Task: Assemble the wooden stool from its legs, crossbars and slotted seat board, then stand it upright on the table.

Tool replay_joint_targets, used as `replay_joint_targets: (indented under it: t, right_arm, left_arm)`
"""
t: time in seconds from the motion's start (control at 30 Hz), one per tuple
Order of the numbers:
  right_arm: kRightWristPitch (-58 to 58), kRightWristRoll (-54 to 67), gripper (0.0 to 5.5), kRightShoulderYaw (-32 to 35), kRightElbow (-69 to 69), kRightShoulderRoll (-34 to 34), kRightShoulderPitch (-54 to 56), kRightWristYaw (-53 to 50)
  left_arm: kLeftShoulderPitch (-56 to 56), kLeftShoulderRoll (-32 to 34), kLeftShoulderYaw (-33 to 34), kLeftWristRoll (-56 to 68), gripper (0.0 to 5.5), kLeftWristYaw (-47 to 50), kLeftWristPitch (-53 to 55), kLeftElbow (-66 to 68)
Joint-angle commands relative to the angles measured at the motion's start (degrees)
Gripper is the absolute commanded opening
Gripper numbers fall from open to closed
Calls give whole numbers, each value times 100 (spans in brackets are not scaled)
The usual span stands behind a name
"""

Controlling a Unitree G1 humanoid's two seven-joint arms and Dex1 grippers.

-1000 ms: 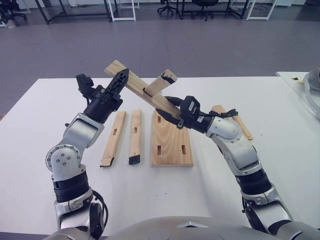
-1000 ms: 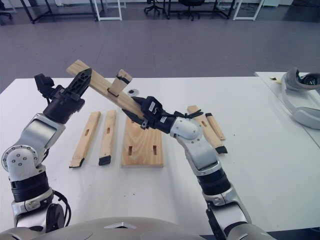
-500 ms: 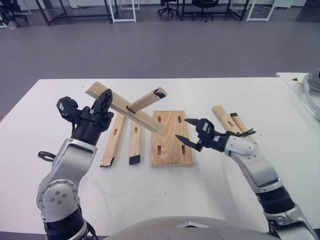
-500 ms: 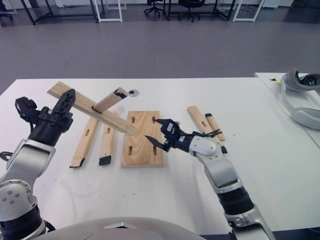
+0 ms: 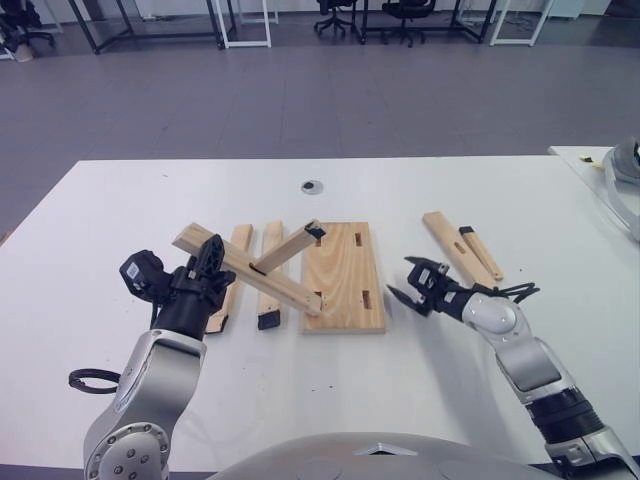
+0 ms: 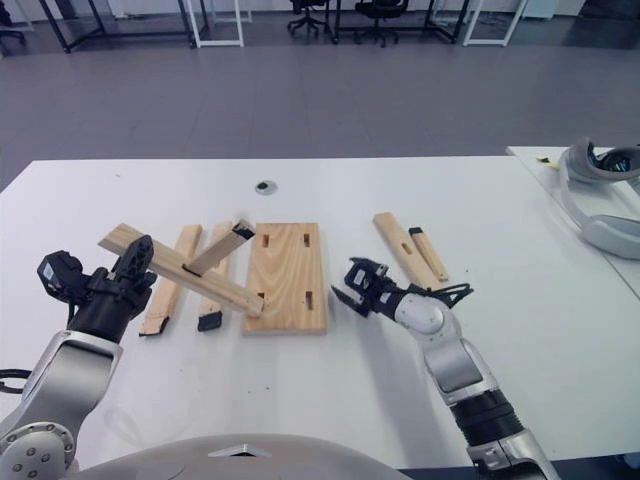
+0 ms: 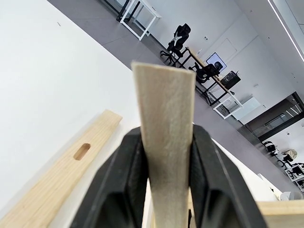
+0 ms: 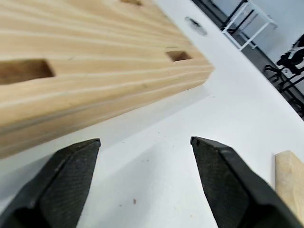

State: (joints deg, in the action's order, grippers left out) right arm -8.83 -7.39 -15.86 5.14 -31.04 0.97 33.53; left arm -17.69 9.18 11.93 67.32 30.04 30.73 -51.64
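My left gripper [image 5: 205, 272] is shut on a long wooden leg [image 5: 262, 277] near its left end. The leg slants low over the table, its other end down at the left edge of the slotted seat board [image 5: 345, 290]. A short crossbar [image 5: 290, 247] sticks out of the leg's slot, pointing up and away. In the left wrist view the leg [image 7: 165, 123] stands clamped between the black fingers [image 7: 111, 190]. My right gripper [image 5: 412, 287] is open just above the table, right of the seat board [image 8: 85, 71], holding nothing.
Two slotted legs [image 5: 238, 250] [image 5: 271, 265] lie flat on the table under the held leg. Two more wooden pieces [image 5: 448, 243] [image 5: 480, 255] lie right of the board. A round grommet [image 5: 313, 186] sits farther back. A white headset [image 6: 600, 195] rests on the side table at the right.
My right gripper let go of the leg and drew back low to the right of the board. My left arm brought the leg with its crossbar down and nearer.
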Motion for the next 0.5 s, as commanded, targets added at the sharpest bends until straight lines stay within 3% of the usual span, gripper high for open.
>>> replay_joint_targets:
  t: [0.03, 0.5]
  right_arm:
    - [88, -87, 357, -273, 126, -104, -220, 312]
    - [85, 26, 357, -334, 267, 54, -226, 418]
  left_arm:
    - [133, 79, -84, -243, 102, -26, -80, 107]
    - [500, 329, -407, -1298, 102, -254, 22, 133]
